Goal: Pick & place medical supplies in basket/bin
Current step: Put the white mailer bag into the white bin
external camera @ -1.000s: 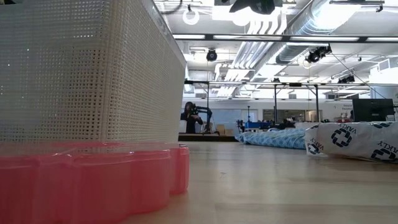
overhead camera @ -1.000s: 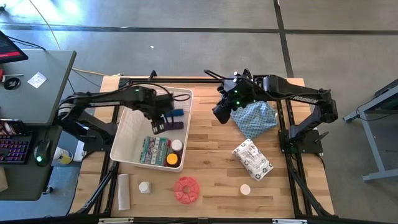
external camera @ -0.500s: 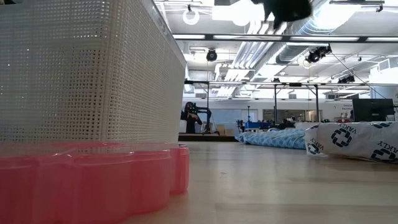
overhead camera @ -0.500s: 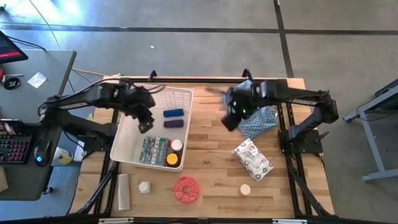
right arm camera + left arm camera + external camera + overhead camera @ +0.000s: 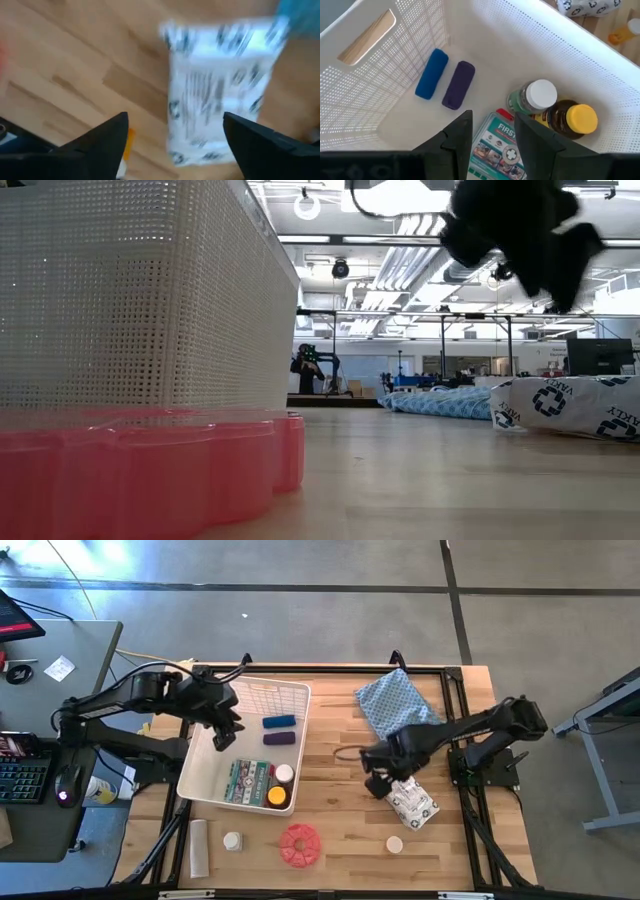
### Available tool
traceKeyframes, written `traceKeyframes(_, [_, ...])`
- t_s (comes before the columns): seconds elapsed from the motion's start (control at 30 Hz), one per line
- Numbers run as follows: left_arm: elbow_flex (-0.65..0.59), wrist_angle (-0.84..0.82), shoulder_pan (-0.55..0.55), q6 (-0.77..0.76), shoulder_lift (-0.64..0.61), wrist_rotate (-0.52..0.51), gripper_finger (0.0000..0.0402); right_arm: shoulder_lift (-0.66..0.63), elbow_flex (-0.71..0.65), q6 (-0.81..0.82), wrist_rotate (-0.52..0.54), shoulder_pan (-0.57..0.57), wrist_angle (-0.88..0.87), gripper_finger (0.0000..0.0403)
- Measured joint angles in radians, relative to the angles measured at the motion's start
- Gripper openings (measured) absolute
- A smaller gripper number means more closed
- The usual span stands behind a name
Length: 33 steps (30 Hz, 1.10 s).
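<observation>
My left gripper (image 5: 225,732) (image 5: 492,117) hangs open over the left part of the white lattice bin (image 5: 205,775) and holds nothing. Inside the bin lie a blue cylinder (image 5: 431,73), a purple cylinder (image 5: 458,84), a green-white packet (image 5: 496,150), a white-capped jar (image 5: 538,94) and an amber yellow-capped bottle (image 5: 572,119). My right gripper (image 5: 378,783) (image 5: 175,120) is open, well above the far-left end of the white printed packet (image 5: 410,798) (image 5: 220,90), which lies flat on the table. The red disc (image 5: 299,845) rests near the table's near edge.
The blue patterned cloth (image 5: 397,705) lies at the far right. Near the table's near edge sit a white-capped jar (image 5: 232,840), a white roll (image 5: 198,847) and a small white cap (image 5: 394,844). Bare wood shows between bin and packet.
My left gripper has drawn back from the purple cylinder in the bin's middle toward the bin's left wall. My right gripper has swung from the far edge beside the blue cloth toward the near edge and down, over the white packet.
</observation>
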Motion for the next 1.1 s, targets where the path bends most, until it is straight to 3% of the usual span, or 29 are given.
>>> traceKeyframes(0.17, [0.000,0.002,0.000,0.000,0.000,0.000,0.0177,0.000,-0.122,0.093,-0.078,0.061,0.019,0.0331])
traceKeyframes(0.7, [0.000,0.002,0.000,0.000,0.000,-0.003,0.0177,-0.052,-0.291,0.148,0.092,0.142,0.174,0.0332])
traceKeyframes(0.93, [0.000,0.002,0.000,-0.003,0.000,-0.033,0.0177,-0.078,-0.361,0.126,0.105,0.146,0.225,0.0332])
traceKeyframes(1.1, [0.000,0.013,0.000,-0.002,0.007,-0.055,0.0177,-0.115,-0.427,0.199,0.145,0.130,0.410,0.0332])
